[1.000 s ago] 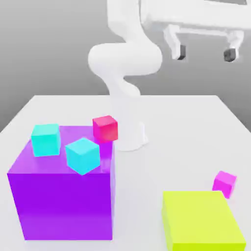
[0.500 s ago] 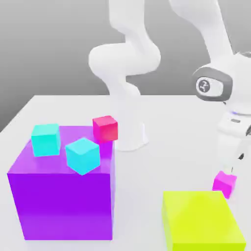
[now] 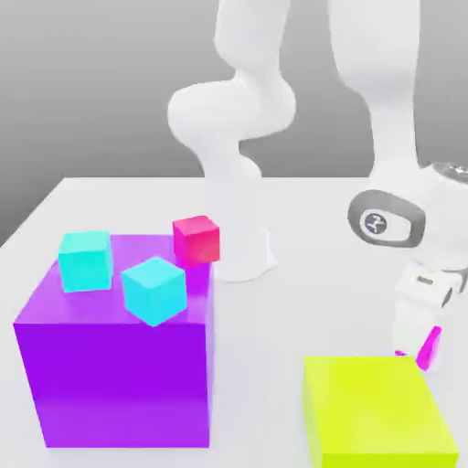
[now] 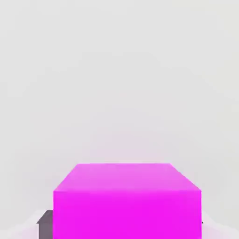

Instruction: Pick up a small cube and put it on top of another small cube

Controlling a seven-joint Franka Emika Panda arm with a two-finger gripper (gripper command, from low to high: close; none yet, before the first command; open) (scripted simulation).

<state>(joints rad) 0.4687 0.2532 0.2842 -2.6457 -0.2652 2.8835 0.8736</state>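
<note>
From the exterior view's left I see the purple block (image 3: 114,366) carrying two cyan cubes (image 3: 86,260) and (image 3: 154,290), with the crimson-red cube (image 3: 197,239) at its far corner. Further right sits the yellow-green block (image 3: 375,411). Just behind it the gripper (image 3: 416,343) is down over the small magenta-pink cube (image 4: 127,201) on the table (image 3: 302,228) — fingers either side, whether they grip I cannot tell.
</note>
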